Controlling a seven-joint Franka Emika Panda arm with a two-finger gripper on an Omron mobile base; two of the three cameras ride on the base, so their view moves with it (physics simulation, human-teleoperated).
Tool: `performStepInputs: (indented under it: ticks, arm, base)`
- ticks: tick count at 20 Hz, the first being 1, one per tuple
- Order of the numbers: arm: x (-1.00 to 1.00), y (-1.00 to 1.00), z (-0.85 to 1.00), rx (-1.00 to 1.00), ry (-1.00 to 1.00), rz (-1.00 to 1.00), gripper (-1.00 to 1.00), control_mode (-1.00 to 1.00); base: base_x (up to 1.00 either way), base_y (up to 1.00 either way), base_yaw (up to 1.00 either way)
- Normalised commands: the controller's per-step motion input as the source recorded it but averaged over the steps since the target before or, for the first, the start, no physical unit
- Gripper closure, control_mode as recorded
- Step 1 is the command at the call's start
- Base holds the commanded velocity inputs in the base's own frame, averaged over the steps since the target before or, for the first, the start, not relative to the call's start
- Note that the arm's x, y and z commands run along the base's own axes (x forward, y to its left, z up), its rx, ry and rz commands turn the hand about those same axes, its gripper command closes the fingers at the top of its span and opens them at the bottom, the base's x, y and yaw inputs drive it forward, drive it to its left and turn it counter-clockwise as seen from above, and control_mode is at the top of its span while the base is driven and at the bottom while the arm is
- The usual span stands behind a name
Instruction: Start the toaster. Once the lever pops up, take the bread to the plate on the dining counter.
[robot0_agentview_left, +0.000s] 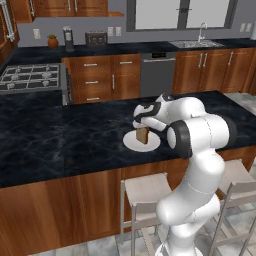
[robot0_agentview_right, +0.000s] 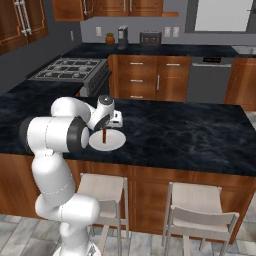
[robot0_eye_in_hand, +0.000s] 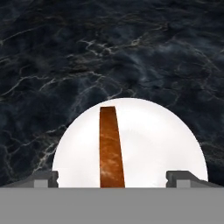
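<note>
The bread stands on edge in the middle of the white plate, crust side facing the hand camera. The plate rests on the dining counter, near its front edge. My gripper hangs just above the slice, open, with its fingertips far apart on either side and not touching it. In the base views the hand bends down over the bread, also seen as a thin brown strip. The toaster sits far off on the back counter; its lever is too small to make out.
A coffee machine and a small potted plant stand left of the toaster. A gas hob lies at the left, a sink at the back right. Stools stand below the counter's front edge.
</note>
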Motion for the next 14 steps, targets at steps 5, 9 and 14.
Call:
performStepInputs:
  ticks: [5,9,14]
  arm:
    - [-0.09,0.00,0.18,0.00,0.00,0.00,-1.00,-1.00]
    - [-0.14,0.00,0.37,0.00,0.00,0.00,-1.00,-1.00]
    - [-0.11,0.00,0.40,0.00,0.00,0.00,-1.00,-1.00]
  base:
    - [0.00,0.00,0.00]
    - [0.00,0.00,0.00]
    - [0.00,0.00,0.00]
